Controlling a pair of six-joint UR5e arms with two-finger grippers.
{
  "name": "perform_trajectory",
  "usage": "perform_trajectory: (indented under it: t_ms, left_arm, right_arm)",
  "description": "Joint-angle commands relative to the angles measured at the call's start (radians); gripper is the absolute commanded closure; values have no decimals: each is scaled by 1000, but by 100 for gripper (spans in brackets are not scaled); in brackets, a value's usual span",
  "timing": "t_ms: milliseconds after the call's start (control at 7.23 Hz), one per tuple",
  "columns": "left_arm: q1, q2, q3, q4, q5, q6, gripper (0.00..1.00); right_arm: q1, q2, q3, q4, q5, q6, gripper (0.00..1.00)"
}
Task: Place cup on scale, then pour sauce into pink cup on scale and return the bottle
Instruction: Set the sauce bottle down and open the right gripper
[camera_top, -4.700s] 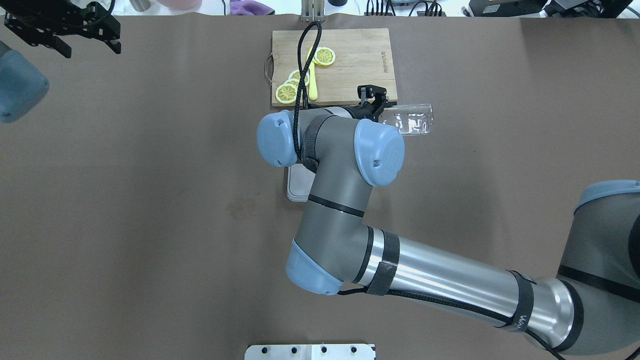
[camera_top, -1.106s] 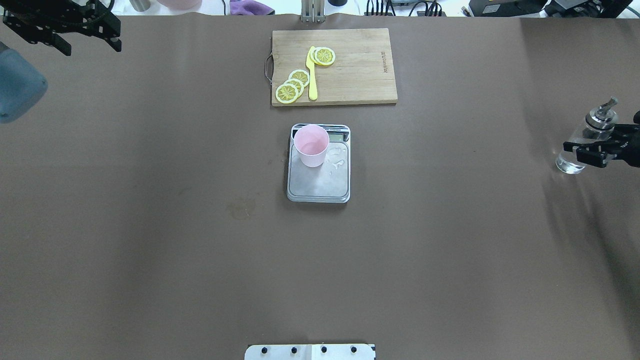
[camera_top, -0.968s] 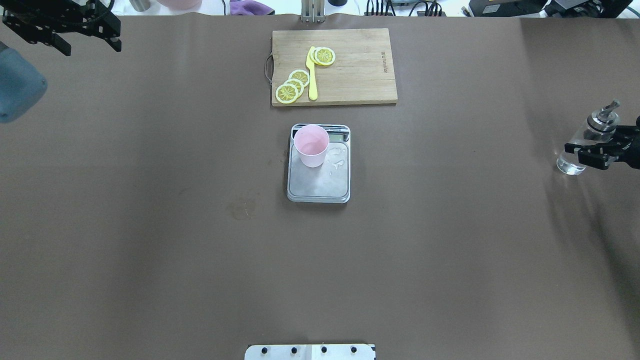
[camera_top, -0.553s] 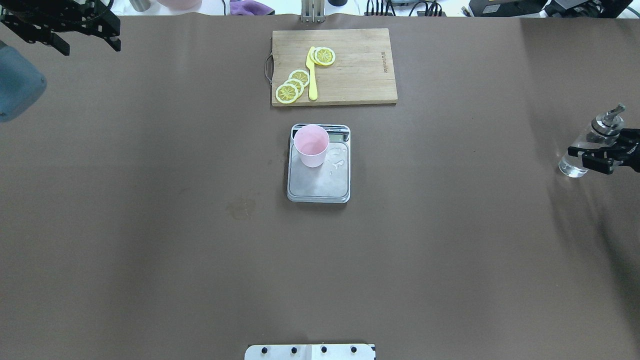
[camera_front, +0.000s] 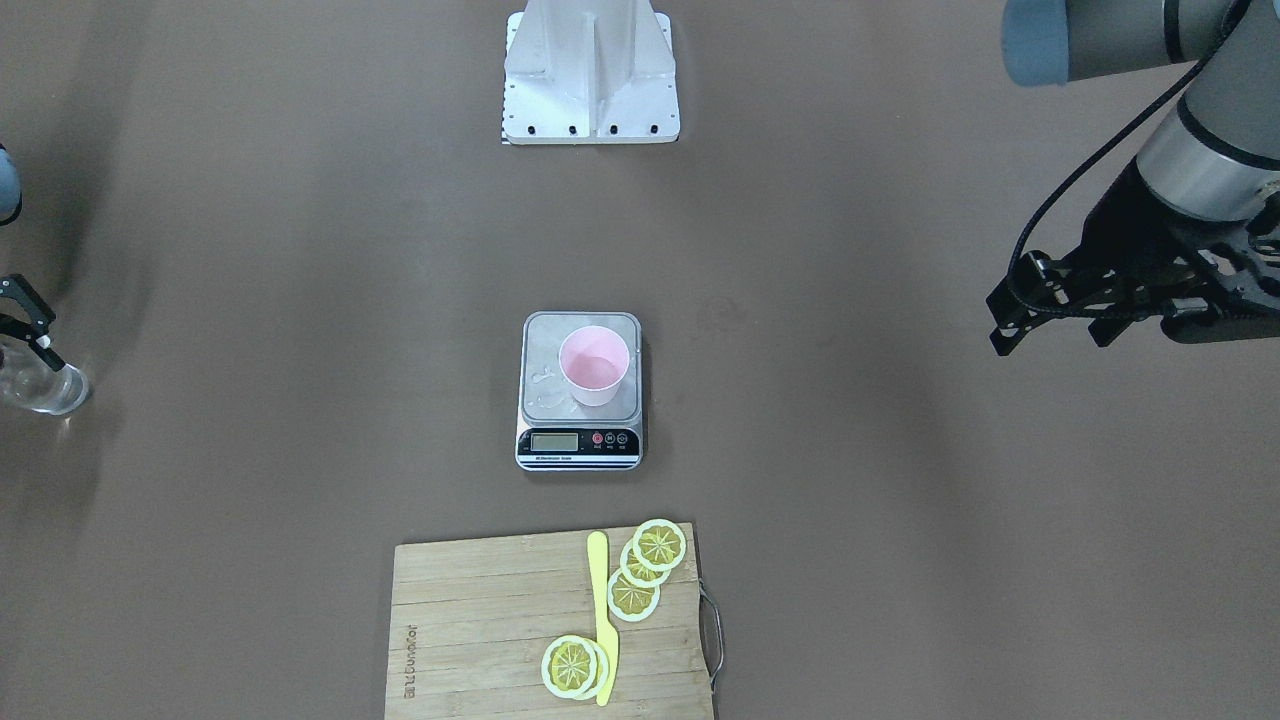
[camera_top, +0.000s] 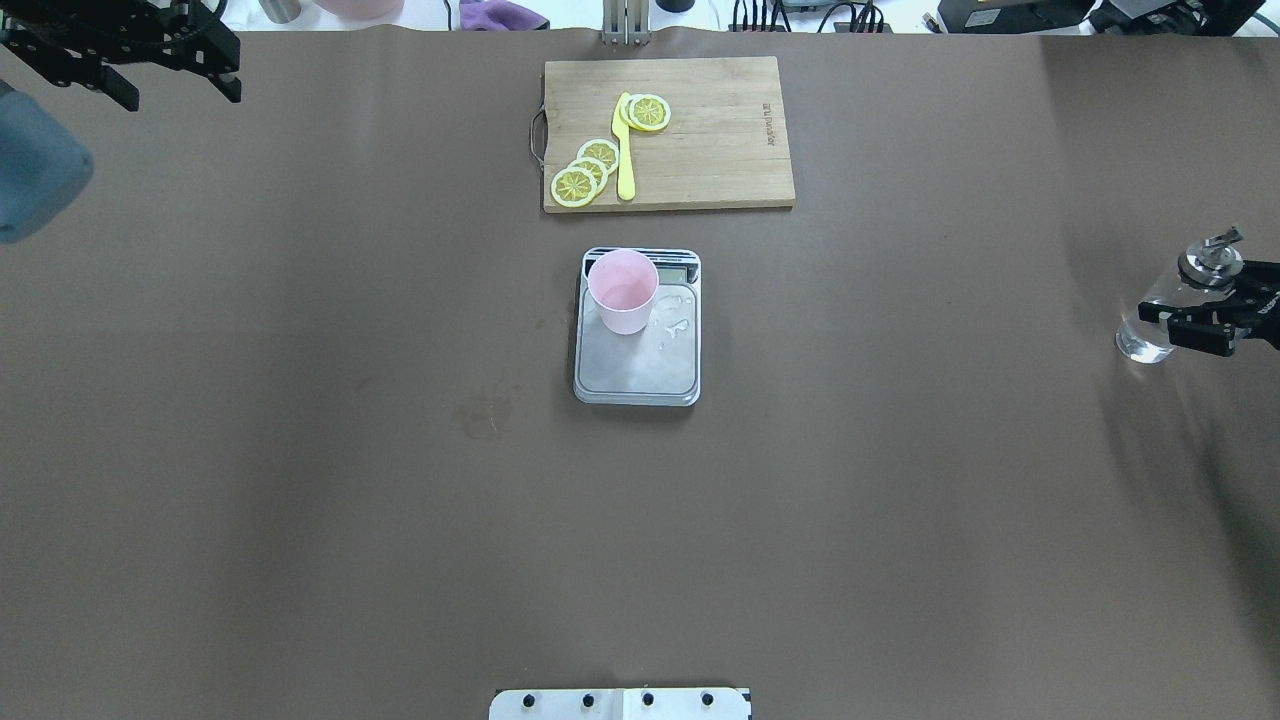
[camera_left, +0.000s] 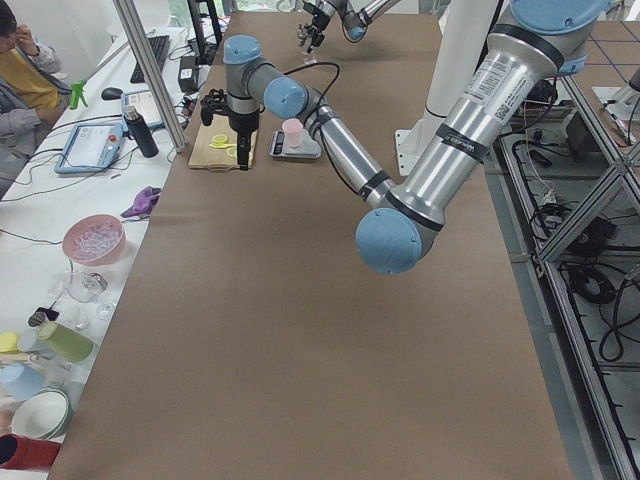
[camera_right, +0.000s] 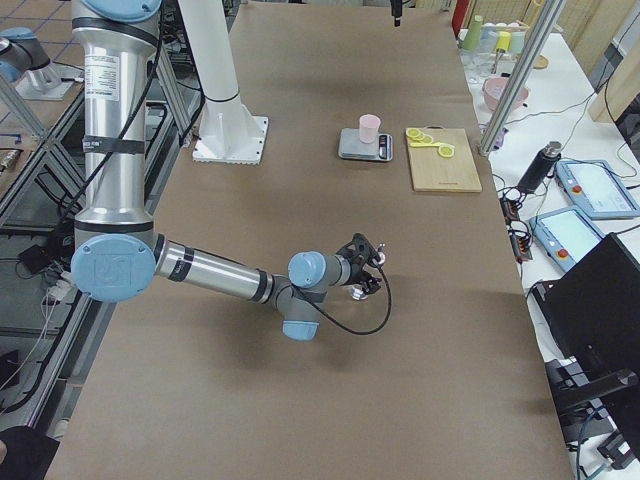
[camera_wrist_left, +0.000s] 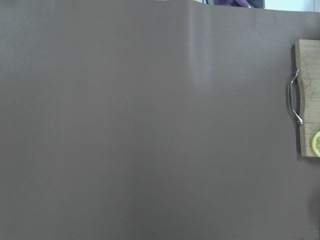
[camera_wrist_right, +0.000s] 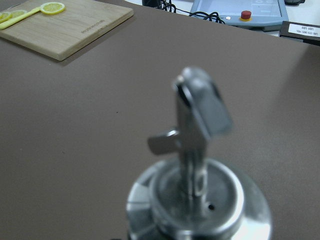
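Overhead view: at far right, right gripper (camera_top: 1190, 322) releases the upright bottle (camera_top: 1150, 325); left gripper (camera_top: 150, 70), upper left, spread; cup (camera_top: 622, 290) on scale (camera_top: 637, 365).

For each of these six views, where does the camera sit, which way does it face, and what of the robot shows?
Front-facing: across the table, facing the base; left gripper at right.
Overhead: behind the robot; right gripper releases the bottle.
Exterior left: table end; left arm near.
Exterior right: opposite end; right arm near.
Left wrist: looks down at bare table, no gripper.
Right wrist: bottle's spout close up.
The first four share the cup on the scale.
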Motion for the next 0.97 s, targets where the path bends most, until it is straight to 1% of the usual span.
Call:
perform_trajectory:
  t_ms: [0, 138, 276, 415, 553, 691, 829]
  left_arm:
    - [0, 0, 1, 0, 0, 0, 4]
    - [0, 0, 1, 0, 2, 0, 4]
    - [1, 0, 1, 0, 0, 0, 4]
    - [0, 0, -1, 0, 0, 0, 4]
    - [0, 0, 1, 0, 0, 0, 4]
    - [0, 0, 1, 0, 0, 0, 4]
    - [0, 3, 2, -2, 0, 2, 4]
  right_arm:
    - [3, -22, 9, 12, 44, -3, 0]
    - [6, -60, 12, 21, 72, -3, 0]
    - [59, -101, 14, 47, 119, -3, 0]
    - [145, -122, 11, 44, 226, -3, 0]
    - [221, -123, -17, 17, 306, -5, 0]
    - [265, -125, -41, 3, 315, -19, 0]
    - [315, -126, -67, -49, 315, -51, 0]
